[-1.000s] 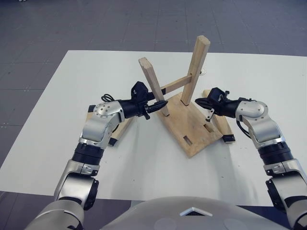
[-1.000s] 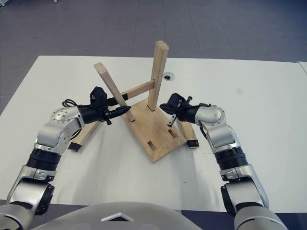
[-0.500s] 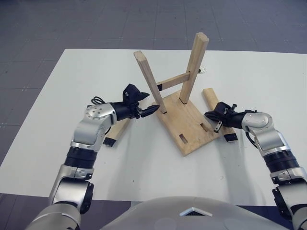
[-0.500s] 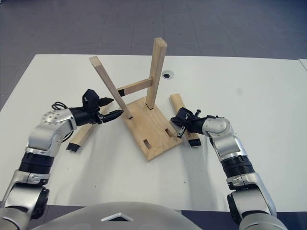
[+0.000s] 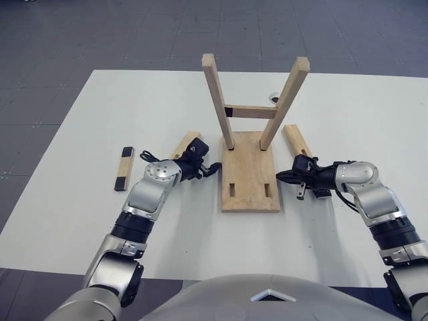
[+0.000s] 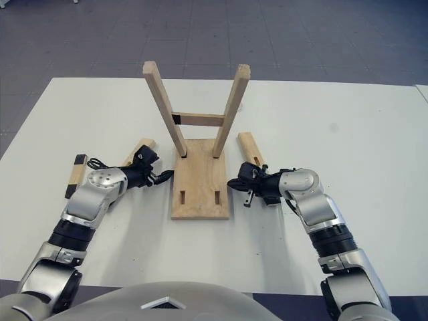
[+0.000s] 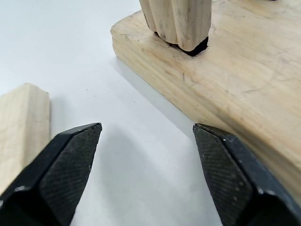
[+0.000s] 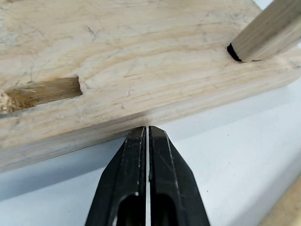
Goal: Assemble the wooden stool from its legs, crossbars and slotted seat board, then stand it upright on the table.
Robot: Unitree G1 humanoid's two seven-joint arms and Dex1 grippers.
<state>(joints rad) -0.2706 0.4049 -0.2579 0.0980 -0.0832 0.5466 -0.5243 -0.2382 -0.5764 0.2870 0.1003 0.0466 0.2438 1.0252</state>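
Bright, even light seems to come from above, and the white table (image 5: 100, 114) looks pale all over. Shadows are soft. Between the two spread fingers (image 7: 66, 165) of the left gripper (image 7: 146, 141) a faint grey shadow lies on the table, along the edge of the seat board (image 7: 225, 94). Past those fingers, the slot round the leg (image 7: 176, 19) is the darkest spot. Just ahead of the right gripper (image 8: 148, 129) — its fingers (image 8: 131, 188) pressed together — a thin grey shadow runs under the board's edge. The black fingers shine a little along their edges. The floor (image 5: 100, 33), far beyond all the fingers, is dimmer and grey.
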